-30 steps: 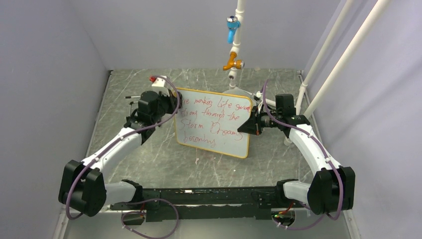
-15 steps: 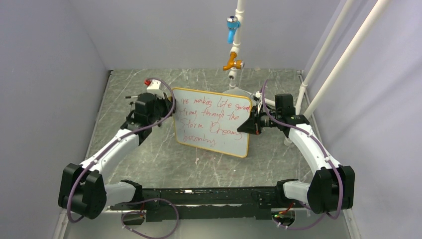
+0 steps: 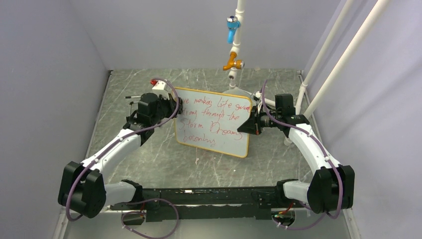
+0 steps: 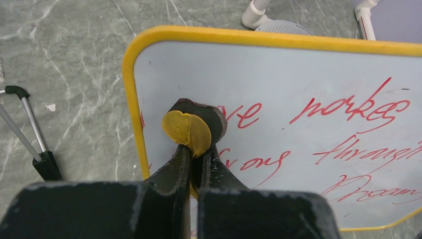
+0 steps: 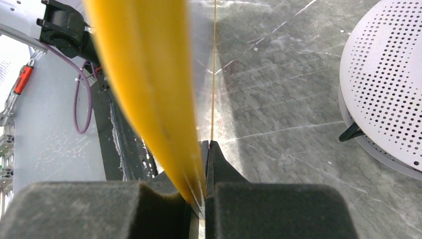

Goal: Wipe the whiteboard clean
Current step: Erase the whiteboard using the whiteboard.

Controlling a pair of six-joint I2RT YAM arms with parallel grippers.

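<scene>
The whiteboard (image 4: 298, 69) is carrying red handwriting (image 4: 348, 107), only partly legible. Nearest the whiteboard's top edge, a line is reading roughly "…ve makes life sweet", its start hiding behind a round yellow pad (image 4: 186, 132). Below it, "…rong through the" is showing. Lower, "Storm Dreams" is showing. Nearest the whiteboard's bottom edge, one word is reading uncertainly, perhaps "becoming".

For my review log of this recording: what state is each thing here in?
whiteboard: propped up at a tilt, red writing mostly not yet wiped.
left gripper: shut on the eraser pad.
eraser pad: seems pressed against the whiteboard near its left edge.
right gripper: shut on the whiteboard's right edge.
</scene>
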